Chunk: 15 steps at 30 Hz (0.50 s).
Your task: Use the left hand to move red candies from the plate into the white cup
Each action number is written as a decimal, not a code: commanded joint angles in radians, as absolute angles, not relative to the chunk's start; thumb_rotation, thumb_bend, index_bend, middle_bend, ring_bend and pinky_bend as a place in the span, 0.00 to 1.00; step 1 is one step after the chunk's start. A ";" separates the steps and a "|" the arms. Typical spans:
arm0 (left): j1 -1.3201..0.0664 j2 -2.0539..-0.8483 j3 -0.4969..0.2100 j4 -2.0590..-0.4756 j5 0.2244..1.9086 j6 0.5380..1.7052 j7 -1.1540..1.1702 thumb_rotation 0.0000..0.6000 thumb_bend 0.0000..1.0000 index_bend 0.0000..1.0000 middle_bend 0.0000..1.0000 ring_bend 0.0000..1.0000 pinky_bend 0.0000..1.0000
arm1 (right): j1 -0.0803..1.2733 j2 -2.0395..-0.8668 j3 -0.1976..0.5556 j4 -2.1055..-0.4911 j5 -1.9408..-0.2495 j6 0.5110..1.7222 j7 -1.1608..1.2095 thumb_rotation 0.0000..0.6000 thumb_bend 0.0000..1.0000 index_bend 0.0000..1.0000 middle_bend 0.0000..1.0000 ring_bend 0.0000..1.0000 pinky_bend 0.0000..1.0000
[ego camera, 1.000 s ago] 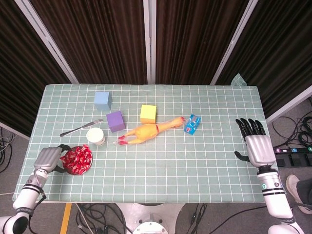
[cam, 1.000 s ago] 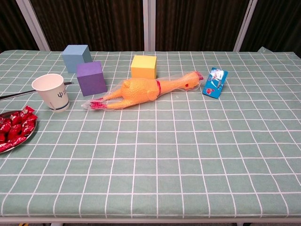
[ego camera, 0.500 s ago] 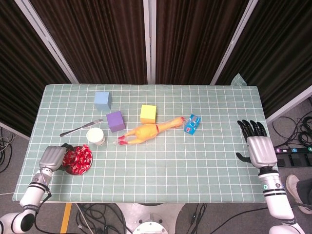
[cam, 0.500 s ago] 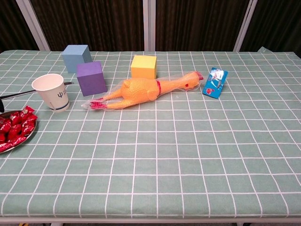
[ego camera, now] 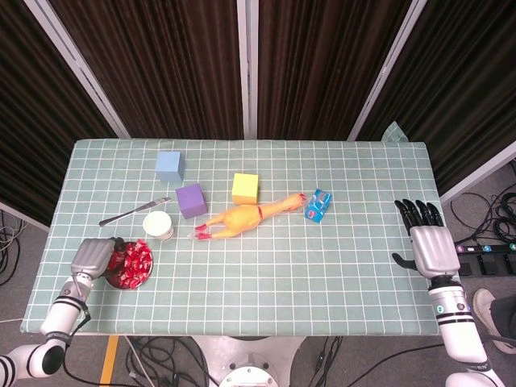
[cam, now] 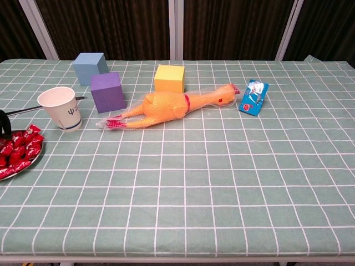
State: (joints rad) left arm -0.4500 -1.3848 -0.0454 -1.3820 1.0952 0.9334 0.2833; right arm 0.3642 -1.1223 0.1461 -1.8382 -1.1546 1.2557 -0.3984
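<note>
- Red candies sit heaped on the plate near the table's left front corner; chest view shows them at its left edge.
- White cup stands upright just behind the plate, apart from it; nothing visible inside it from the head view.
- Left hand is over the plate's left rim, back of the hand up, fingers curled down toward the candies. Cannot tell whether they pinch a candy; the fingertips are hidden under the hand.
- Chest view catches only a dark finger sliver of that hand at the left edge.
- Right hand is at the table's right edge, well away from everything, palm down, fingers extended and slightly spread, holding nothing.
- Table has a green grid cloth.
- Knife lies left of the cup, tip toward the purple cube.
- Blue cube sits behind the purple one; yellow cube to their right.
- Rubber chicken lies on its side just in front of the yellow cube.
- Blue packet sits just past the chicken's head.
</note>
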 commanded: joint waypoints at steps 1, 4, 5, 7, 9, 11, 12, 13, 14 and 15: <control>-0.451 -1.388 -0.045 -1.378 1.096 0.935 0.284 1.00 0.29 0.47 0.55 0.77 0.92 | 0.365 -1.124 0.146 -1.835 -1.152 1.254 -0.398 1.00 0.10 0.00 0.06 0.00 0.00; -0.450 -1.389 -0.043 -1.372 1.097 0.939 0.286 1.00 0.29 0.49 0.58 0.78 0.92 | 0.367 -1.126 0.146 -1.832 -1.148 1.251 -0.399 1.00 0.10 0.00 0.06 0.00 0.00; -0.449 -1.391 -0.043 -1.369 1.095 0.939 0.287 1.00 0.30 0.50 0.58 0.79 0.92 | 0.368 -1.127 0.146 -1.832 -1.148 1.250 -0.399 1.00 0.10 0.00 0.06 0.00 0.00; -0.448 -1.393 -0.042 -1.365 1.091 0.939 0.289 1.00 0.30 0.51 0.60 0.79 0.93 | 0.369 -1.127 0.146 -1.831 -1.147 1.249 -0.400 1.00 0.10 0.00 0.06 0.00 0.00; -0.448 -1.396 -0.042 -1.360 1.088 0.940 0.292 1.00 0.31 0.53 0.61 0.80 0.94 | 0.370 -1.128 0.145 -1.830 -1.145 1.247 -0.400 1.00 0.10 0.00 0.06 0.00 0.00; -0.448 -1.401 -0.041 -1.356 1.084 0.940 0.298 1.00 0.31 0.56 0.64 0.81 0.95 | 0.370 -1.129 0.145 -1.830 -1.143 1.247 -0.400 1.00 0.10 0.00 0.06 0.00 0.00; -0.448 -1.402 -0.041 -1.354 1.082 0.939 0.300 1.00 0.31 0.57 0.64 0.82 0.95 | 0.370 -1.129 0.145 -1.830 -1.143 1.247 -0.400 1.00 0.10 0.00 0.06 0.00 0.00; -0.448 -1.403 -0.040 -1.354 1.082 0.939 0.300 1.00 0.31 0.58 0.65 0.82 0.95 | 0.369 -1.128 0.145 -1.829 -1.142 1.248 -0.400 1.00 0.10 0.00 0.06 0.00 0.00; -0.448 -1.404 -0.040 -1.353 1.083 0.939 0.299 1.00 0.32 0.58 0.65 0.82 0.95 | 0.369 -1.128 0.145 -1.829 -1.142 1.249 -0.400 1.00 0.10 0.00 0.06 0.00 0.00; -0.448 -1.406 -0.040 -1.351 1.085 0.940 0.299 1.00 0.32 0.59 0.66 0.82 0.96 | 0.368 -1.128 0.144 -1.829 -1.141 1.249 -0.400 1.00 0.10 0.00 0.06 0.00 0.00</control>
State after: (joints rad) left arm -0.4483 -1.4058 -0.0398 -1.3515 1.0844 0.9401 0.2993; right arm 0.3682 -1.1281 0.1442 -1.8289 -1.1408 1.2492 -0.4000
